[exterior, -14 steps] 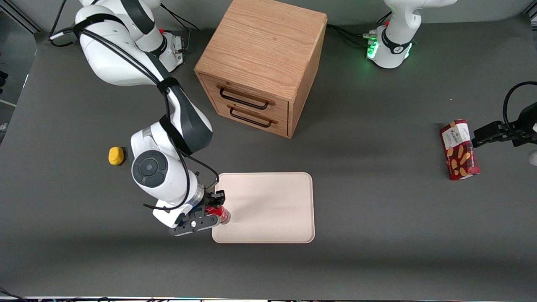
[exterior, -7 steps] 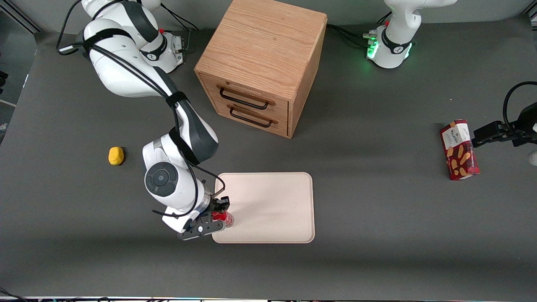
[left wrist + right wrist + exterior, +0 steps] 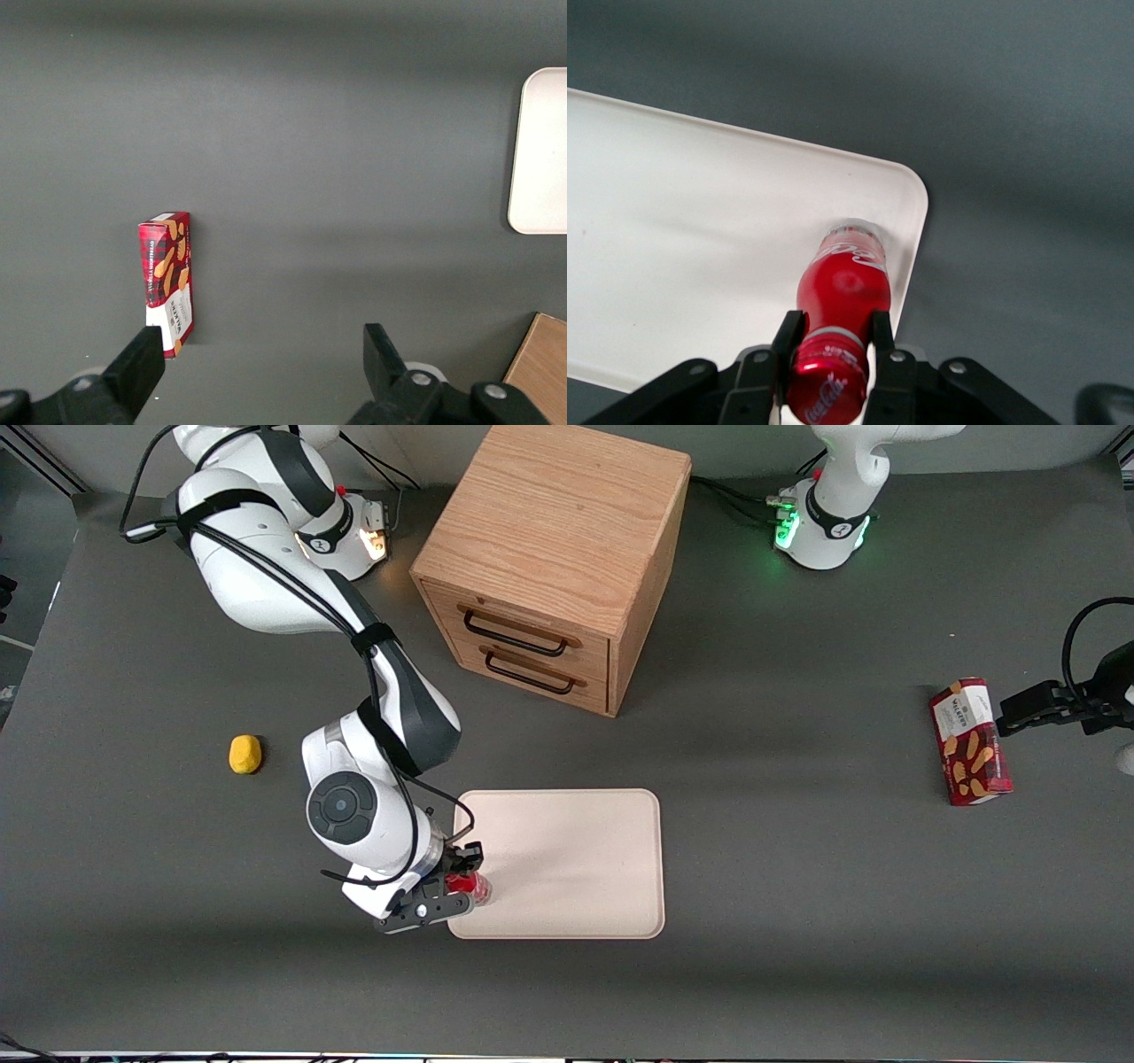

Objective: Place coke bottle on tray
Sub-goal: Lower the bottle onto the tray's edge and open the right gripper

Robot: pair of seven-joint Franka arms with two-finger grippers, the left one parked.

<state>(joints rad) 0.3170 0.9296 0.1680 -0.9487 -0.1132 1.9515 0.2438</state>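
My right gripper [image 3: 461, 877] is shut on the coke bottle [image 3: 468, 883], a small slim red bottle with a red cap. It holds the bottle upright over the corner of the pale cream-pink tray [image 3: 585, 868] that lies nearest the working arm and the front camera. In the right wrist view the two black fingers [image 3: 788, 336] clamp the neck just below the cap of the coke bottle [image 3: 840, 305]. Its clear base stands on or just above the tray [image 3: 700, 239], close to the rounded corner rim. I cannot tell whether the base touches.
A wooden drawer cabinet [image 3: 554, 558] stands farther from the front camera than the tray. A yellow lemon-like lump [image 3: 244, 754] lies toward the working arm's end. A red snack box [image 3: 970, 741] lies toward the parked arm's end and also shows in the left wrist view [image 3: 166, 283].
The gripper with the bottle moved down over the tray's corner, then stayed nearly still in the last half second.
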